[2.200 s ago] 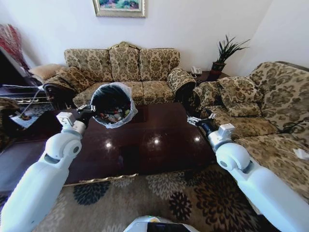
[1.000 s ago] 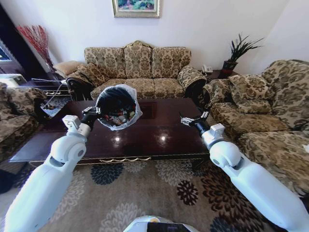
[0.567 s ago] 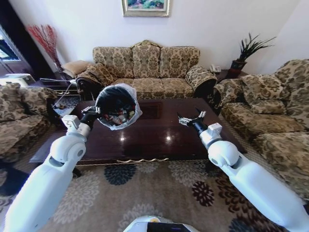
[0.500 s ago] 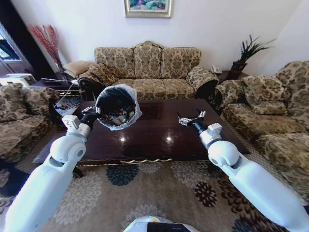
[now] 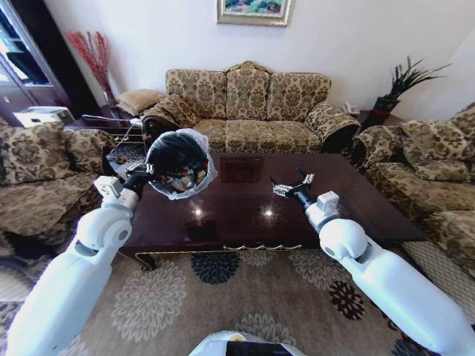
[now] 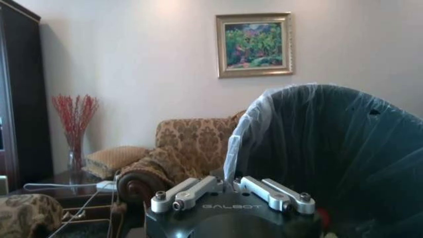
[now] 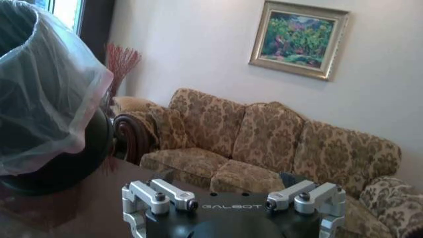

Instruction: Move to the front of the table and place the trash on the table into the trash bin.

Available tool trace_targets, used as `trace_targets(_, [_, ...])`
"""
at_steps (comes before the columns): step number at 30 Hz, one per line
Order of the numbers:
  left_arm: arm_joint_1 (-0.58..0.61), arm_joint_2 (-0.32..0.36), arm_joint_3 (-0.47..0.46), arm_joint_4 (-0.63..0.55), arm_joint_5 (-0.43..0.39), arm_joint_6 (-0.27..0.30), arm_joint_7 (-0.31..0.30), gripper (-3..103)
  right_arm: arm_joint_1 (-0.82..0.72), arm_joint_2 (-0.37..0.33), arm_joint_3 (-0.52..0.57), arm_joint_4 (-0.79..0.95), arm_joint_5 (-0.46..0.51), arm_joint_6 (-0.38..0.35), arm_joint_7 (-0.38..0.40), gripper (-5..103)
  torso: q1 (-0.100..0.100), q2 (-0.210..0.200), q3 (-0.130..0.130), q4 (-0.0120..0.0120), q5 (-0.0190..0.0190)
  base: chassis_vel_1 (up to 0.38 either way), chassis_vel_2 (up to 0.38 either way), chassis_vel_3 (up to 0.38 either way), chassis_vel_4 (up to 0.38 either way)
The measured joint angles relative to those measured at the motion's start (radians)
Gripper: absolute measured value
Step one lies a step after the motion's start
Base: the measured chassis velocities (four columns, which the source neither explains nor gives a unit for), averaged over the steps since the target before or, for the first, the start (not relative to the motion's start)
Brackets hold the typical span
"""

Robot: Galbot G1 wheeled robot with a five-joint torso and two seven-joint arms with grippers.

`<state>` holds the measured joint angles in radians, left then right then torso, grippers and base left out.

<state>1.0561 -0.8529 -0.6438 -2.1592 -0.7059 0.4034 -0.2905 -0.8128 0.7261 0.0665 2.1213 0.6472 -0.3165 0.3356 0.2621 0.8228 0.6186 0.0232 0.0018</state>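
The trash bin (image 5: 177, 162), a black pail with a white liner, hangs tilted over the left part of the table (image 5: 245, 211), its mouth facing me. My left gripper (image 5: 138, 176) is shut on its rim; in the left wrist view the fingers (image 6: 198, 188) pinch the liner edge of the bin (image 6: 330, 148). The trash (image 5: 183, 177) shows as red and white scraps inside the bin. My right gripper (image 5: 291, 185) hovers open over the middle of the table, nothing between its fingers (image 7: 158, 194). The bin (image 7: 46, 114) also appears in the right wrist view.
A patterned three-seat sofa (image 5: 249, 104) stands behind the table, another sofa (image 5: 41, 174) on the left and one (image 5: 434, 159) on the right. A floral rug (image 5: 223, 297) lies between me and the table. A potted plant (image 5: 404, 81) sits back right.
The whole head view has shifted, so the camera has moved: the table and sofas slid rightward and the left sofa came into sight. Both arms keep their pose, bin still held.
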Motion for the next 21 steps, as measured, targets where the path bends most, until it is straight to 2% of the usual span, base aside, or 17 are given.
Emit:
trace_targets(3, [0.003,0.0,0.0,-0.003,-0.003,0.001,-0.003,2,-0.002,0.0,0.001,0.002,0.0,0.0,0.0,100,0.0,0.0,0.0,-0.0011,-0.0015,0.036,-0.244,-0.089,0.212])
trace_targets(9, [0.008,0.0,-0.005,-0.017,-0.014,0.002,-0.01,2,-0.007,0.0,0.001,0.007,0.0,0.001,0.0,100,0.0,0.0,0.0,0.0003,-0.0017,0.127,-0.263,-0.175,0.274])
trace_targets(11, [0.012,-0.001,-0.009,-0.022,-0.017,0.005,-0.012,2,-0.011,-0.001,0.001,0.011,0.0,0.001,0.001,100,0.0,0.0,0.0,0.0011,-0.002,0.29,-0.259,-0.242,0.318])
trace_targets(21, [0.06,-0.013,-0.05,-0.056,-0.018,0.027,-0.012,2,-0.019,-0.01,0.0,0.027,0.001,0.001,0.007,100,-0.005,-0.011,-0.007,0.0013,-0.0021,0.351,-0.311,-0.325,0.355])
